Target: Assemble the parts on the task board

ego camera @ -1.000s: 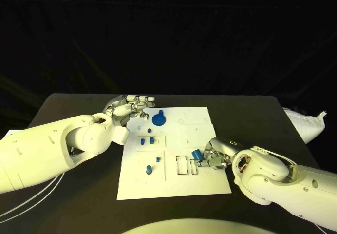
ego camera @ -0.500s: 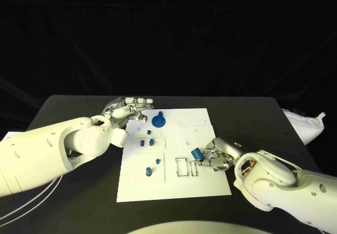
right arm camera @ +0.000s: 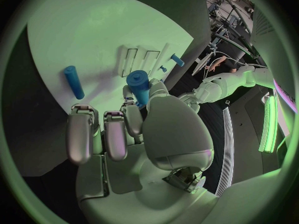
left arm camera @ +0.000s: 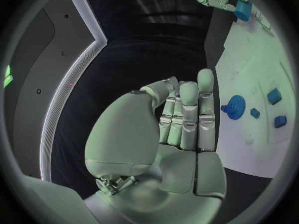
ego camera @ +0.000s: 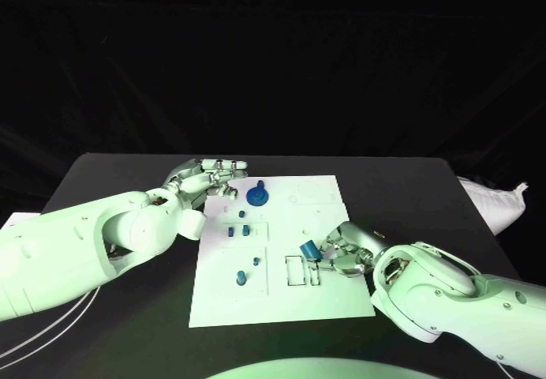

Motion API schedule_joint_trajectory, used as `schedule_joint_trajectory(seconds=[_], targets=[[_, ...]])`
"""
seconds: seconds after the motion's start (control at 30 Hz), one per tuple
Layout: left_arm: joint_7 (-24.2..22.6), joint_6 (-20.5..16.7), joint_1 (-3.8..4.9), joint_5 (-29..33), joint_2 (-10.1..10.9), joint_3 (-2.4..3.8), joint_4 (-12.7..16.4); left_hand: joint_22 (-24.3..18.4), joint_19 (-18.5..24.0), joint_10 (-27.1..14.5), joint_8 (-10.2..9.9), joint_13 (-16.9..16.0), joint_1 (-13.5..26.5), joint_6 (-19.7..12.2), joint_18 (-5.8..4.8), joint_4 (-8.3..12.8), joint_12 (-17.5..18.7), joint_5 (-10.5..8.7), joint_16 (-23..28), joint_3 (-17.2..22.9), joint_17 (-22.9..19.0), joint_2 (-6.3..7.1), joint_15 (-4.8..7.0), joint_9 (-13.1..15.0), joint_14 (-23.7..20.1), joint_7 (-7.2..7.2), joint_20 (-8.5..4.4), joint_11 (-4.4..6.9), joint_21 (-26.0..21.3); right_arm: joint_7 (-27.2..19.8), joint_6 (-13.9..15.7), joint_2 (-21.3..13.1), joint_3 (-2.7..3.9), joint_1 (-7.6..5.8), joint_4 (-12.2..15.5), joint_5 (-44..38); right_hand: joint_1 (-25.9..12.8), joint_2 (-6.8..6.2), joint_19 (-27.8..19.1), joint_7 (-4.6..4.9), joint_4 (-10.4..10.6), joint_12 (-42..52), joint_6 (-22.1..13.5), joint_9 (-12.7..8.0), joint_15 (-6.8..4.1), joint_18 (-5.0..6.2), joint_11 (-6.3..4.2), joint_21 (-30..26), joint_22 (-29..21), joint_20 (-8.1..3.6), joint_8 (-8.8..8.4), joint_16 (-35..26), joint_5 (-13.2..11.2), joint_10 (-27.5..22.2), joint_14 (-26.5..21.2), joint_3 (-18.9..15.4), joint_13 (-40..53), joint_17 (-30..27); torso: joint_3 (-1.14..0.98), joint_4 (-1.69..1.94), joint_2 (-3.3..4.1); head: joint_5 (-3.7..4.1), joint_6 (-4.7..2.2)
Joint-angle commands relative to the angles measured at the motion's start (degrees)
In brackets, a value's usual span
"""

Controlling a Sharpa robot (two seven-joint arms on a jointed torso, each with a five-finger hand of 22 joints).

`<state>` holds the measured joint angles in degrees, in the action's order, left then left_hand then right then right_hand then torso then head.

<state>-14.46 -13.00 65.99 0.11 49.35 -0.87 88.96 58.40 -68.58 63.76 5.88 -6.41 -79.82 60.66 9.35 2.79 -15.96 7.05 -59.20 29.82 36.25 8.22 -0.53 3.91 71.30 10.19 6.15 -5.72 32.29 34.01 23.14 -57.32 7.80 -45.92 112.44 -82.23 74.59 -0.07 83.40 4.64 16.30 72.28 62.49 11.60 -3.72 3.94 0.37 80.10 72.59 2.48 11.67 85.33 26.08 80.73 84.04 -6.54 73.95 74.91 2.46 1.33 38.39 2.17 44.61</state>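
Task board (ego camera: 324, 296): white plate at centre of black tabletop (ego camera: 114, 170); long edges running from near edge toward far edge.
Right hand (ego camera: 342, 254): over right half of board, near its right edge; fingers clamped on blue cylinder (ego camera: 308, 249), pinched between thumb and a finger, remaining fingers curled alongside.
Blue cylinder, position: tilted in the pinch, just above the outlined rectangular slots (ego camera: 296, 270) in near-centre of board; contact with board cannot be told. Right wrist view confirms cylinder (right arm camera: 139, 84) at fingertips, slots (right arm camera: 140, 60) directly beyond.
Change over last second: cylinder and right hand shifted leftward, away from right edge, toward the slots. Left hand unchanged.
Left hand (ego camera: 205, 175): at far-left corner of board; fingers together, straight, holding nothing. Left wrist view: palm (left arm camera: 181, 149) beside blue gear (left arm camera: 234, 106), not touching.
Seated parts: blue gear (ego camera: 257, 193) near far edge; small blue blocks (ego camera: 238, 230) on left half; blue peg (ego camera: 241, 276) toward near-left corner. Second loose cylinder (right arm camera: 74, 81) lying flat on board in right wrist view.
Meaning for task: transport step judged nearly complete; alignment and insertion of held cylinder pending. Risk: tilt in pinch jamming against seat edge.
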Motion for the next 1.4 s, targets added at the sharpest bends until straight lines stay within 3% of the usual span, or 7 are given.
schedule_joint_trajectory(seconds=[0.03,0.3,0.63,0.87,1.13,1.23,1.4], targets=[[-0.1,1.1,-0.02,0.0,-0.1,0.03,0.1,-0.1,0.1,-0.3,0.3,-0.1,-0.1,-0.4,1.1,0.2,-0.1,-0.11,0.2,-0.2,-0.1,-0.51,-0.06,0.0,-0.3,-0.06,0.04,0.06,-0.2,0.3,-6.4,0.8,-0.01,0.0,0.0,3.3,-0.1,2.41,0.1,0.01,0.4,-0.3,0.3,1.7,-0.21,-0.35,-0.3,0.3,0.0,-0.38,-0.07,0.1,-0.1,0.2,4.2,-0.8,-0.1,5.3,0.06,0.13,-0.02,-0.05,0.23],[-0.1,1.2,-0.02,0.0,-0.1,0.03,0.2,-0.1,0.1,-0.3,0.3,-0.1,0.0,-0.4,1.1,0.2,-0.2,-0.1,0.2,-0.2,-0.1,-0.53,-0.07,0.0,-0.3,-0.05,0.05,0.06,-0.2,0.3,-11.1,2.5,-0.05,-0.02,-0.7,4.1,-4.0,3.06,0.1,-0.24,0.4,-0.5,0.7,2.7,-0.3,-0.35,-0.45,0.3,0.1,-0.34,-0.04,0.1,-0.9,0.4,4.2,-2.8,0.1,5.3,0.09,0.23,0.01,-0.15,0.37],[-0.1,1.2,-0.02,0.0,-0.1,0.03,0.3,-0.1,0.1,-0.3,0.3,-0.1,0.0,-0.4,1.1,0.2,-0.2,-0.1,0.2,-0.2,-0.1,-0.53,-0.07,0.0,-0.3,-0.05,0.05,0.06,-0.2,0.4,-11.8,3.3,-0.08,-0.03,-1.3,3.1,-5.1,3.68,0.0,-0.38,0.4,-0.8,0.9,3.3,-0.4,-0.32,-0.57,0.3,0.0,-0.42,0.06,0.0,-1.6,0.4,4.2,-3.4,0.0,5.2,0.08,0.33,0.05,-0.2,0.35],[0.0,1.2,-0.02,0.0,0.0,0.02,0.3,-0.1,0.1,-0.3,0.3,-0.1,0.0,-0.4,1.1,0.2,-0.2,-0.1,0.2,-0.2,-0.1,-0.53,-0.07,0.0,-0.3,-0.05,0.05,0.06,-0.2,0.5,-10.1,3.5,-0.08,-0.04,-1.6,0.5,-13.0,5.07,-0.1,-0.47,0.4,-2.7,0.7,5.1,-0.46,-0.3,-0.63,0.1,-0.1,-0.59,-0.02,-0.3,-21.9,-0.3,4.1,-8.6,-0.9,4.7,0.09,0.41,0.06,-0.03,0.39],[0.0,1.2,-0.02,0.0,0.1,0.02,0.4,-0.1,0.1,-0.3,0.3,-0.1,0.0,-0.4,1.1,0.2,-0.2,-0.1,0.2,-0.2,-0.1,-0.53,-0.07,0.0,-0.3,-0.05,0.05,0.06,-0.2,0.4,-8.9,3.3,-0.07,-0.04,-1.2,-2.9,-18.0,3.42,-0.3,-0.38,0.5,-5.4,0.2,6.0,-0.45,-0.22,-0.54,-0.2,-0.5,-0.61,-0.28,-0.8,-23.3,-1.4,3.9,-12.1,-2.8,3.9,0.09,0.46,0.05,0.04,0.51],[0.1,1.2,-0.02,0.0,0.2,0.02,0.4,-0.1,0.1,-0.3,0.3,-0.1,0.0,-0.4,1.1,0.2,-0.2,-0.1,0.2,-0.2,-0.1,-0.53,-0.07,0.0,-0.3,-0.05,0.05,0.06,-0.2,0.4,-9.1,3.1,-0.07,-0.04,-0.9,-3.5,-14.5,3.64,-0.3,-0.37,-0.7,-5.5,0.2,6.5,-0.41,-0.23,-0.53,-0.2,-0.4,-0.54,-0.26,-0.8,-23.0,-1.3,3.9,-10.9,-2.7,3.9,0.08,0.49,0.1,0.03,0.6],[0.1,1.3,-0.02,0.0,0.2,0.02,0.4,-0.1,0.1,-0.3,0.3,-0.1,0.0,-0.4,1.1,0.2,-0.2,-0.1,0.2,-0.2,-0.1,-0.53,-0.07,0.0,-0.3,-0.05,0.05,0.06,-0.2,0.3,-10.8,3.2,-0.07,-0.03,-0.8,-4.9,-1.7,5.14,0.1,-0.58,-7.1,-4.4,0.8,7.6,-0.6,-0.41,-0.77,0.3,0.6,-0.64,0.13,-0.3,-22.0,-0.5,4.1,-6.8,-1.6,5.0,0.12,0.56,0.04,0.11,0.92]])
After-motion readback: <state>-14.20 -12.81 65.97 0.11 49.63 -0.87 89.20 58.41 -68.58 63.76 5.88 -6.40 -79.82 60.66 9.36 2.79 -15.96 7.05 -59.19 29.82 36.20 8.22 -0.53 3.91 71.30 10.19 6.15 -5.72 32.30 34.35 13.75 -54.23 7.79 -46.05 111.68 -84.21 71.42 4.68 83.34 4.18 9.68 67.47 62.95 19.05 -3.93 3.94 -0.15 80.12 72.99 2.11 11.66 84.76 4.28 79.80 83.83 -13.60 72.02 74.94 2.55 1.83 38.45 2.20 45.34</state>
